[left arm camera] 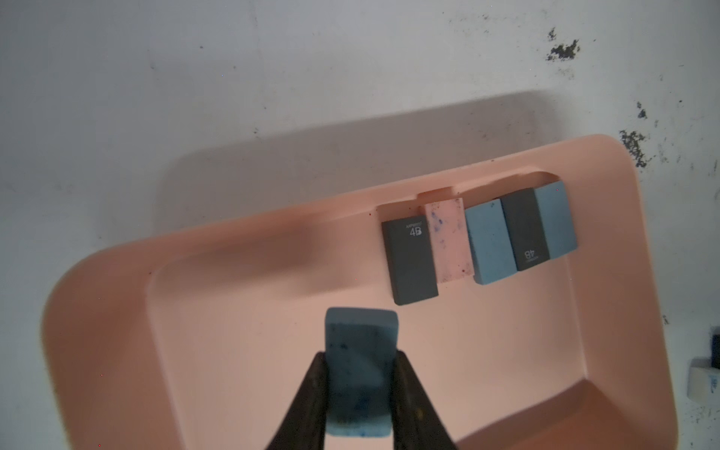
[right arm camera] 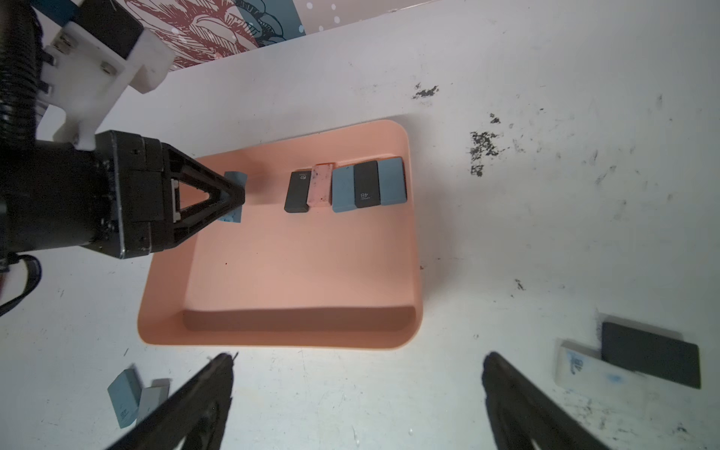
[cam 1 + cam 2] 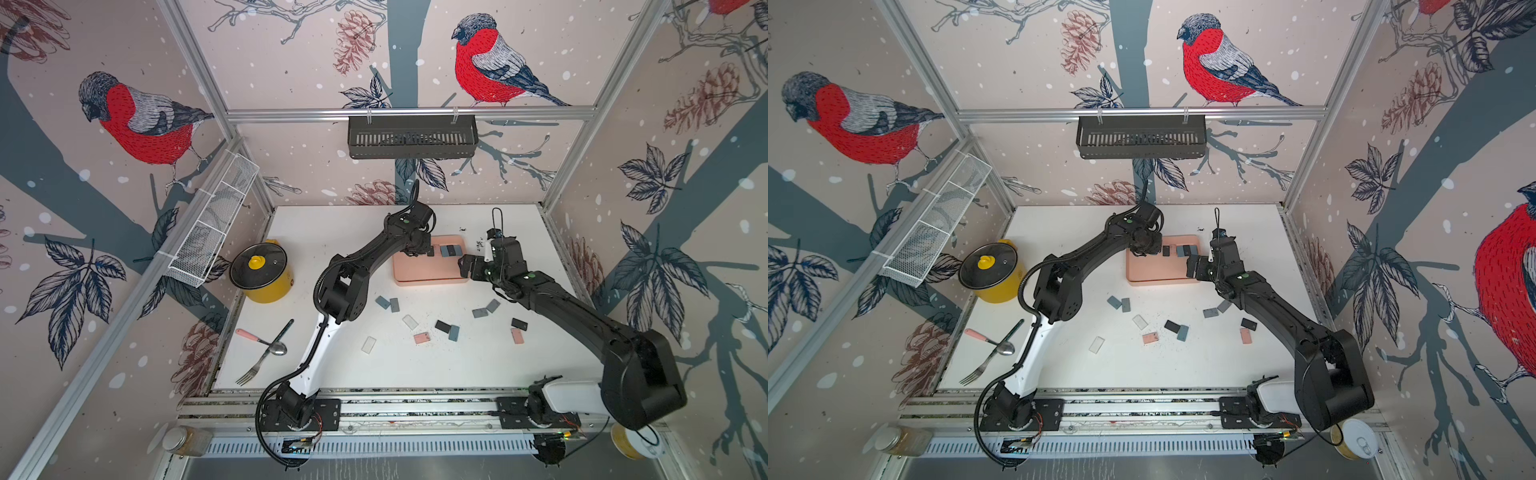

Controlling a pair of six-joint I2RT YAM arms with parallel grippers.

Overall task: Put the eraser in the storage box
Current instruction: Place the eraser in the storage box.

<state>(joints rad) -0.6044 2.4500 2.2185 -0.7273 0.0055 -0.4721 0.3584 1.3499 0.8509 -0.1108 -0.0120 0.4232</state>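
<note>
My left gripper (image 1: 360, 362) pinches a blue eraser (image 1: 360, 331) over the storage box (image 1: 101, 331). Five erasers (image 1: 479, 241) lie ahead inside; loose erasers (image 3: 442, 326) remain behind. My right gripper (image 2: 358, 356) gapes empty.

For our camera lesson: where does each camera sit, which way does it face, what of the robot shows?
Top views: overhead, facing down on the white table; left arm and right arm show.
Left wrist: behind the left gripper, shut on a blue rectangular eraser over the salmon-pink plastic storage box.
Right wrist: behind the open right gripper, facing the box; left gripper shows.
Shared: five erasers in the box.
</note>
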